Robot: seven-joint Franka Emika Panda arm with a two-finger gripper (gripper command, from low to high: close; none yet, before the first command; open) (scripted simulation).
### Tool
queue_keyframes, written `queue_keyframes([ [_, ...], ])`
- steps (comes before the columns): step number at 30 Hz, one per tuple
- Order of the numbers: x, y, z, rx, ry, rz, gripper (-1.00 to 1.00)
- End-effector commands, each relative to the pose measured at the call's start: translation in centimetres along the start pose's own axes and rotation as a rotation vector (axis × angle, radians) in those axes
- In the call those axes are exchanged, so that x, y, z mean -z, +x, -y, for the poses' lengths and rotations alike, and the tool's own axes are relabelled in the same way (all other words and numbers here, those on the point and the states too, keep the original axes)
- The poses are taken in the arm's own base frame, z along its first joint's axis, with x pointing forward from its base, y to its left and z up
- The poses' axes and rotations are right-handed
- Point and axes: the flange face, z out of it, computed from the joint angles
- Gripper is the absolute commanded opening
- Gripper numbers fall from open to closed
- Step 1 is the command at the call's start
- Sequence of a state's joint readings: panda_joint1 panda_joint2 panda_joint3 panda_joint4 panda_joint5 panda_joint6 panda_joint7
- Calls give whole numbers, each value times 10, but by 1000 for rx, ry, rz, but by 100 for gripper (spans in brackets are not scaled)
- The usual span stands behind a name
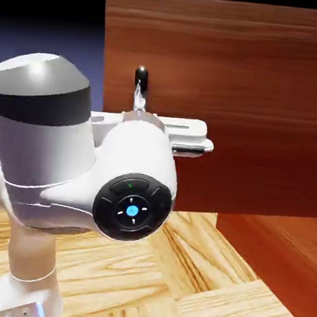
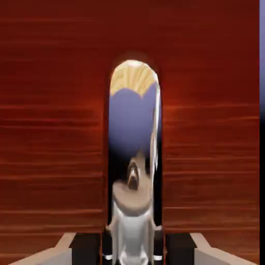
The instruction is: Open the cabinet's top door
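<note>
**End effector closes its grip on handle of cabinet's top door**

A white robot arm (image 1: 42, 153) fills the exterior view's left, its base rising at the bottom corner beside the pale, parquet-patterned table (image 1: 136, 275), with a blue-violet backdrop (image 1: 77, 41) darkening to black above. The arm's thick, rounded upper section wears a grey cap with a dark band beneath it. Toward the middle, a white wrist (image 1: 138, 152) faces the camera, a blue light glowing at the center of its round black control panel (image 1: 132, 210). Just above the wrist, the upper end of a curved silver handle (image 1: 142, 78) shines dark and bright against the wood. The white hand body juts out past the wrist's right side, in front of the door, while its fingertips are hidden in that view. In the hand view, the end effector (image 2: 133, 249) is closed on the handle, one fingertip on each side of the upright, mirror-bright bar. The reddish-brown top door (image 1: 258, 75) spans the exterior view from behind the hand to the right edge, its wood grain running across. Below it at lower right lies another reddish-brown surface (image 1: 280, 268), next to the table.
</note>
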State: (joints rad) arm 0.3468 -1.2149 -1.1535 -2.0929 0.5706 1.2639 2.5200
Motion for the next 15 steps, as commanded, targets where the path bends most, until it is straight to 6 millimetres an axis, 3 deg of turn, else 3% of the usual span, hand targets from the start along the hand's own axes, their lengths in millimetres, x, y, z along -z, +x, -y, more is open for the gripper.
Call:
queue_keyframes([
  [1,8,-2,2,0,-13,-13,-100],
  [15,105,-31,31,0,-156,-155,-100],
])
